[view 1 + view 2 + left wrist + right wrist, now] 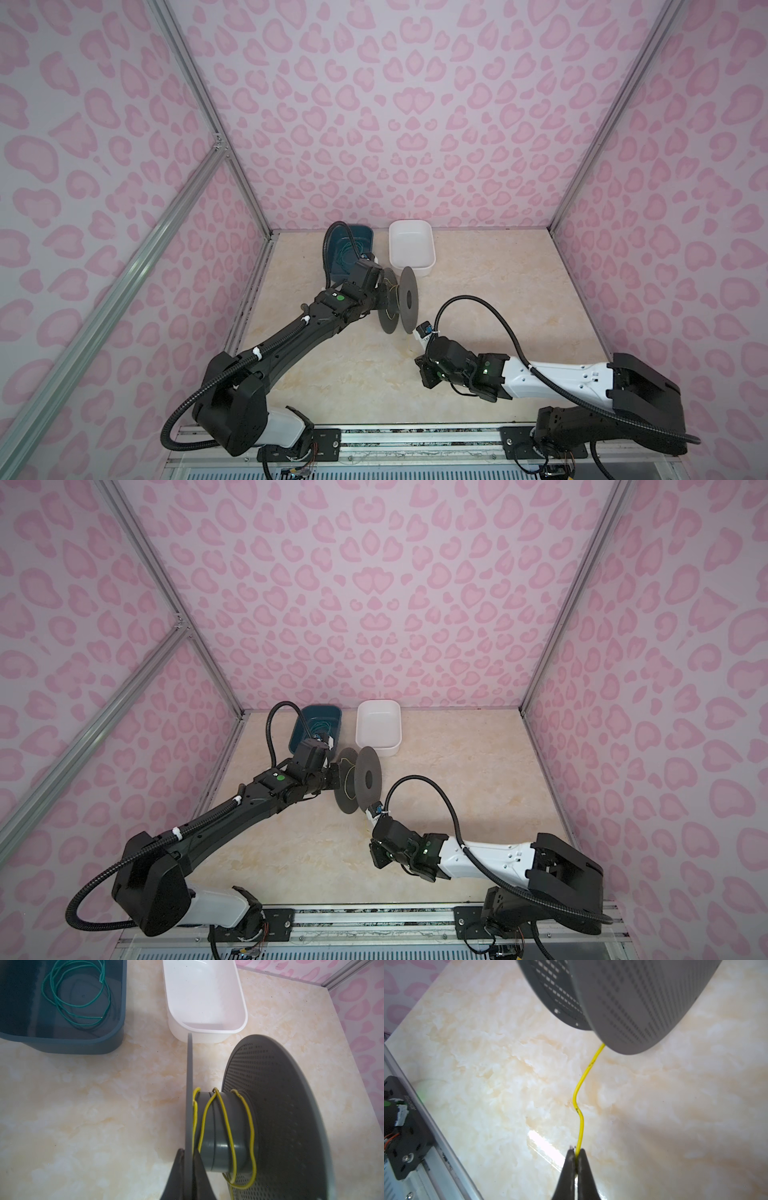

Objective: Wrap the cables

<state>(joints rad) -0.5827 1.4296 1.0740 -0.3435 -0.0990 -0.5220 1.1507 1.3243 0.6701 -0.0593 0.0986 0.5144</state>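
A grey plastic spool with two perforated round flanges [216, 1142] stands on edge just left of centre in both top views, in front of a dark teal plastic bin [62, 1045] and an empty white plastic bin [199, 1036] on the marbled cream tabletop [83, 1105]. The left pincer [188, 1152] is clamped on the rim of one flange. The thin bright yellow wire [581, 1134] makes a few slack, uneven turns round the hub. It then leaves under the flange edge and runs kinked to the right pincer [576, 1151], below and right of the spool in the top views, which is squeezed tight on it.

The step in hand looks like winding. To do it well, the right arm should take up the slack before circling. It should feed the wire between the flanges and lay each turn beside the one before, while the left grip keeps the spool from twisting.

The hub's far side is hidden, as is how the wire starts there. Any wire beyond the right pincer is also out of sight. Both pincers are cut off at the wrist frames' edges. A thin green cable [101, 974] lies coiled in the teal bin.
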